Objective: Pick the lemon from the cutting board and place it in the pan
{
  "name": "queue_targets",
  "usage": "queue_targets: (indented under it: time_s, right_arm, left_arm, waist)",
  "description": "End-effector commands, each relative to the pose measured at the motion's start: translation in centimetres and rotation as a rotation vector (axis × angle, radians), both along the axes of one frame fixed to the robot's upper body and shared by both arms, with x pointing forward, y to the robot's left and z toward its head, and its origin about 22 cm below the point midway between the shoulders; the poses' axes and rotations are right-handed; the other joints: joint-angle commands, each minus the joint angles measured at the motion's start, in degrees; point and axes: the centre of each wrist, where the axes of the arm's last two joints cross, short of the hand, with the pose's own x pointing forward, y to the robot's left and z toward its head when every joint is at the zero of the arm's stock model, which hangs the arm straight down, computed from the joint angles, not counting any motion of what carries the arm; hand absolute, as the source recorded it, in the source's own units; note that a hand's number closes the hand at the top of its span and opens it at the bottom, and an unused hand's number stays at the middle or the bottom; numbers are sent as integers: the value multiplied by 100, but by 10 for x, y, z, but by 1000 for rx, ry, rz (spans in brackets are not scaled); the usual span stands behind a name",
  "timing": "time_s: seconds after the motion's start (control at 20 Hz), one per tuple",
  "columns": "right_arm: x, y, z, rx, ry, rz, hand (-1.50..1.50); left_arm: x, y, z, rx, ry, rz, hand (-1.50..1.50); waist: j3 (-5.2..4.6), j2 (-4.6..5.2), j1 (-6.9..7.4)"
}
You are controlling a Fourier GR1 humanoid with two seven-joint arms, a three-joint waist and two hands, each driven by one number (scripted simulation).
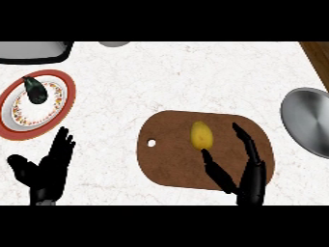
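A yellow lemon [201, 134] lies near the middle of the brown cutting board [174, 164]. My right hand [247, 172] hovers over the board's right half, open, thumb just below the lemon and fingers stretched up to its right; the lemon is not between curled fingers. The grey metal pan [315, 123] sits at the right edge, partly cut off, its dark handle running down toward the lower right. My left hand [47, 169] rests open at the lower left, fingers up.
A red-rimmed plate [61, 109] at the left holds a dark green vegetable [35, 90]. A grey appliance [28, 49] and a small grey object [114, 43] stand at the back edge. Wooden floor shows beyond the counter's right side.
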Motion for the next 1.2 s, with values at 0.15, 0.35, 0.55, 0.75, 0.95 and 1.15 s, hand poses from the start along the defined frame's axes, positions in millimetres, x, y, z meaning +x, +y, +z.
queue_targets:
  time_s: [0.15,0.35,0.55,0.75,0.95,1.15]
  right_arm:
    - [-29,30,-14,-151,-1,-196,-150]
    - [-9,16,3,-194,93,-248,-150]
    - [19,14,33,-243,236,-270,-150]
    - [45,7,45,-349,536,-221,-150]
    - [59,26,62,-468,777,-173,-150]
    - [89,41,116,-536,859,-182,-150]
  left_arm:
    - [11,-9,1,-37,23,-21,0]
    - [0,-30,-9,-49,30,-18,0]
    - [4,-9,5,-23,27,-19,0]
    - [6,-24,-1,-40,37,-35,0]
    - [11,-32,4,-32,10,-60,0]
    - [11,-22,5,-33,13,-36,0]
  waist:
    - [-14,66,77]
    - [-22,74,103]
    - [-11,57,187]
    - [-17,99,232]
    - [-9,82,266]
    - [14,56,247]
